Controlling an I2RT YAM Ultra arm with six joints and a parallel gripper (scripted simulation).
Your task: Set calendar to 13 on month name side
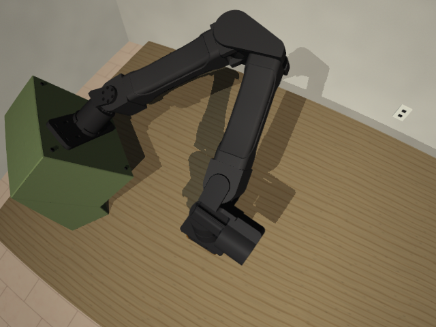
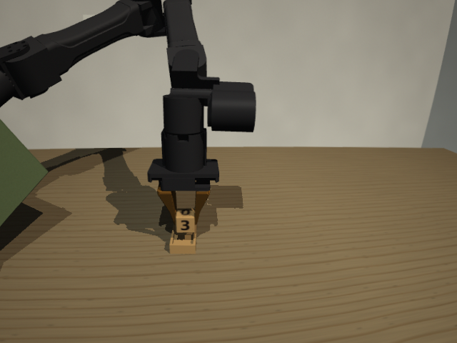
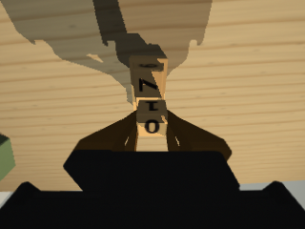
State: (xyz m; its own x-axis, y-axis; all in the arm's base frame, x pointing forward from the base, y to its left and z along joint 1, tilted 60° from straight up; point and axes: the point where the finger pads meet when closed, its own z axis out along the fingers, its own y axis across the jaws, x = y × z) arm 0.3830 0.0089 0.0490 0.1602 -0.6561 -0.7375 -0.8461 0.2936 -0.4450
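My gripper (image 2: 185,222) (image 3: 152,114) is shut on a wooden cube (image 2: 185,226) (image 3: 161,128) and holds it raised above one end of the wooden tray (image 2: 182,247) (image 3: 165,78). In the exterior view the held cube shows an upright 3 on its near side and a 0 on top. The wrist view shows the 0 and a 1 on the side next to it. The other cube (image 3: 143,91) sits at the tray's other end, with a 7 on top and a 6 or 9 on its far side. The tray stands on the table. No month's name shows. In the top view the arm hides tray and cubes.
A large green block (image 1: 70,182) (image 2: 18,173) (image 3: 6,157) carries the arm's base at the left of the wooden table (image 1: 317,246) (image 2: 295,258). A wall (image 1: 351,52) (image 2: 313,73) stands behind the table.
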